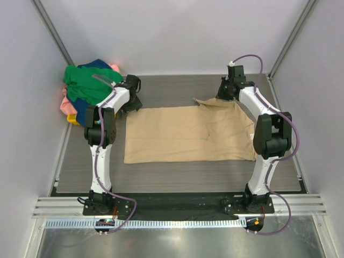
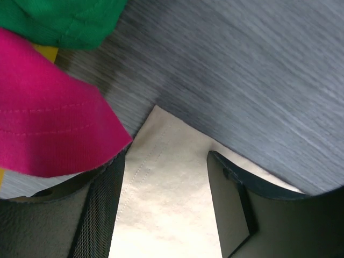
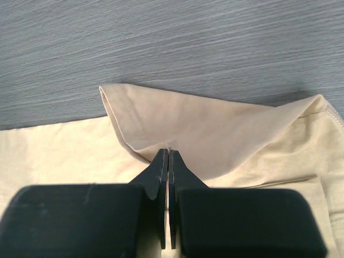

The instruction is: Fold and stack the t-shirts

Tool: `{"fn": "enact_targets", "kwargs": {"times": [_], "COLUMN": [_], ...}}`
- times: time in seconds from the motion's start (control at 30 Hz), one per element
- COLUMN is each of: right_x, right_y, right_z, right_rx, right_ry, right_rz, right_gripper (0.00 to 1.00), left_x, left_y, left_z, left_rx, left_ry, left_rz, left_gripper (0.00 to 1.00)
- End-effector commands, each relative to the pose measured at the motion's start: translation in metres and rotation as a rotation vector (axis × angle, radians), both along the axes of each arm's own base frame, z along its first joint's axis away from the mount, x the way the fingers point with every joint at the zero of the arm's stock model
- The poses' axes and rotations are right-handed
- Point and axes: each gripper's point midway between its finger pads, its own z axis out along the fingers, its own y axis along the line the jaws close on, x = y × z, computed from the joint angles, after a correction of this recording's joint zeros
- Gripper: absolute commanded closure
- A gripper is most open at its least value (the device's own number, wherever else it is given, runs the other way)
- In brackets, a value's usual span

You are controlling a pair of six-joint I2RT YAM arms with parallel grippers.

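**Tan shirt flat on the counter, right claw pinching its far right corner**

At the far left we see a yellow basket (image 1: 73, 121), almost hidden under a heap: the green shirt (image 1: 88, 86) on top, the navy shirt (image 1: 97, 64) behind it, the pink shirt (image 1: 65, 106) spilling out on the left.

The tan shirt (image 1: 177, 134) lies mid-counter (image 1: 177, 172), its long axis running left to right, with its label (image 1: 251, 138) at the right end. The right claw (image 3: 168, 153) is clamped on a raised fold at the shirt's far right corner. The left claw (image 2: 164, 161) stands apart over the far left corner, gripping nothing.
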Motion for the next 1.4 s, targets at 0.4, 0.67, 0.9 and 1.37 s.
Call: {"fn": "enact_targets", "kwargs": {"times": [0.4, 0.67, 0.9, 1.37], "right_x": [0.004, 0.004, 0.002, -0.007], "right_y": [0.008, 0.005, 0.002, 0.001], "right_z": [0.029, 0.021, 0.019, 0.054], "right_rx": [0.029, 0.01, -0.002, 0.021], "right_ry": [-0.098, -0.086, -0.081, -0.135], "right_rz": [0.027, 0.024, 0.011, -0.003], "right_gripper": [0.98, 0.99, 0.99, 0.99], "left_x": [0.022, 0.02, 0.011, 0.001], "left_y": [0.011, -0.002, -0.012, -0.005], "left_z": [-0.022, -0.036, -0.036, 0.022], "left_rx": [-0.04, -0.104, -0.132, -0.098], "left_ry": [-0.047, -0.051, -0.05, -0.12], "left_rz": [0.065, 0.041, 0.019, 0.001], "left_gripper": [0.44, 0.63, 0.82, 1.0]}}
